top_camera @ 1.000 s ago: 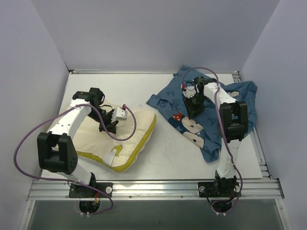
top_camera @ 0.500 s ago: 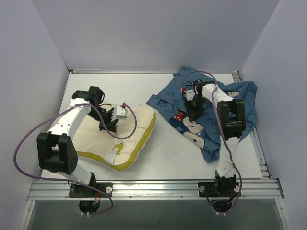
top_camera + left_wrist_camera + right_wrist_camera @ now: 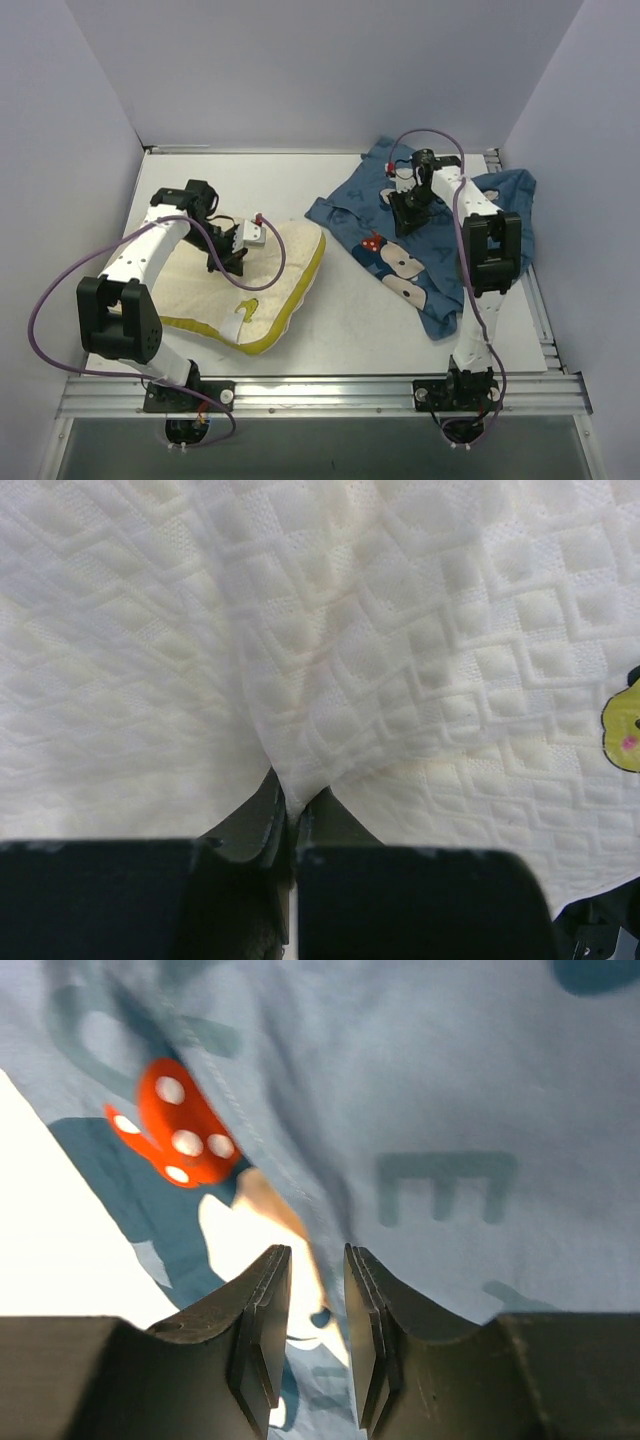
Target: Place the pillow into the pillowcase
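left tool [image 3: 293,815] clenched pillow [image 3: 380,680] fold | right tool [image 3: 317,1260] hung narrowly parted over pillowcase [image 3: 480,1080], upper right | judged: needed one hem layer pinched

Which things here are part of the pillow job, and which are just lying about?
Job:
- cream-white quilted square pillow with yellow piping, pinched in the left tool
- blue mouse-print cloth pillowcase, under the right tool

Not the job (fixtures):
- white table
- aluminium front rail
- purple cables

White table [image 3: 345,300] carries pillow [image 3: 290,265] and pillowcase [image 3: 430,290].
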Controlling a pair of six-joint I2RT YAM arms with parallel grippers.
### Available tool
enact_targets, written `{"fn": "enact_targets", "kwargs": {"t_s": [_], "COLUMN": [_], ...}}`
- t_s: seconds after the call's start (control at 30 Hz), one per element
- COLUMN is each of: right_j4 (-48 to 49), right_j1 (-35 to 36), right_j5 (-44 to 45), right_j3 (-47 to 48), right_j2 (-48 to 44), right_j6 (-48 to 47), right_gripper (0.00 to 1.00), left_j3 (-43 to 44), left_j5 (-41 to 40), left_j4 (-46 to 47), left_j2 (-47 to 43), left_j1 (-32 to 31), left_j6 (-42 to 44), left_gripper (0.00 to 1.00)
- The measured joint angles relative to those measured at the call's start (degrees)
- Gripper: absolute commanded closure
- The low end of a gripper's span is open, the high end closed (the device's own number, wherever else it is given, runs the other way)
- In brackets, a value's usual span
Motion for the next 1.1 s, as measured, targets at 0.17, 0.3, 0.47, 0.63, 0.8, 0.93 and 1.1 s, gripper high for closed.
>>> {"fn": "enact_targets", "kwargs": {"t_s": [0.17, 0.3, 0.47, 0.63, 0.8, 0.93, 1.1], "right_j4": [0.31, 1.81, 2.95, 3.3, 3.13, 3.06, 2.86], "right_j1": [3.37, 4.66, 4.44, 4.02, 3.58, 3.19, 2.56], "right_j5": [1.99, 3.96, 6.25, 6.82, 4.68, 4.04, 4.15], "right_j3": [0.02, -1.22, -2.95, -3.15, -3.37, -3.37, -3.34], "right_j2": [1.95, 3.72, 4.46, 4.42, 2.99, 0.37, -0.22], "right_j6": [-0.09, -0.37, -0.7, -0.59, -0.15, -0.07, -0.37], "right_gripper": [0.72, 0.72, 0.76, 0.73, 0.72, 0.73, 0.74], "left_j3": [0.39, 0.39, 0.39, 0.35, 0.35, 0.35, 0.35], "left_j5": [0.0, 0.0, 0.0, -0.02, 0.0, 0.0, 0.0], "left_j4": [0.02, 0.02, 0.02, 0.02, 0.0, 0.0, 0.02], "left_j2": [0.0, 0.0, -0.02, -0.35, -0.48, -0.48, -0.48], "left_j1": [-0.09, -0.09, -0.09, -0.09, -0.11, -0.09, -0.09], "left_j6": [-0.04, -0.04, -0.02, 0.07, 0.09, 0.11, 0.07], "left_gripper": [1.0, 1.0, 1.0, 1.0, 1.0, 1.0, 1.0]}}
